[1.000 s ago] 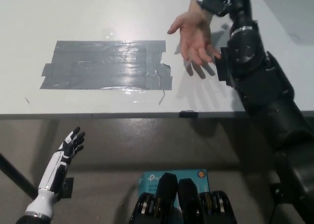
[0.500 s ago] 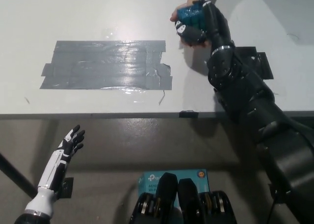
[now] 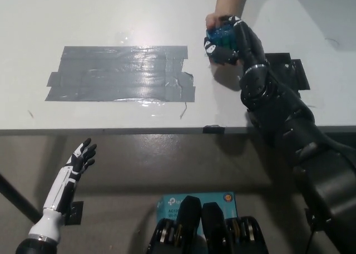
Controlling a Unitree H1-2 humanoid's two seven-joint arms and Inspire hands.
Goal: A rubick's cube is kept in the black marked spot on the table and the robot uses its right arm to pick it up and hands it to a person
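White table (image 3: 111, 11) carries a grey tape patch (image 3: 122, 74). Black right hand (image 3: 236, 39) has its fingers wrapped around the blue-faced Rubik's cube (image 3: 221, 38), beside a person's hand (image 3: 222, 15). Cube likely light, rigid, smooth-sided: grip opposite faces. Contact with the person's hand unclear. White left hand (image 3: 80, 159) hangs below the table edge, fingers spread.

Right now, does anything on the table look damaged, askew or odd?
The grey tape patch is wrinkled, with ragged ends and a strip peeling at its right corner. Otherwise fine: right hand holds the cube at the person's hand.
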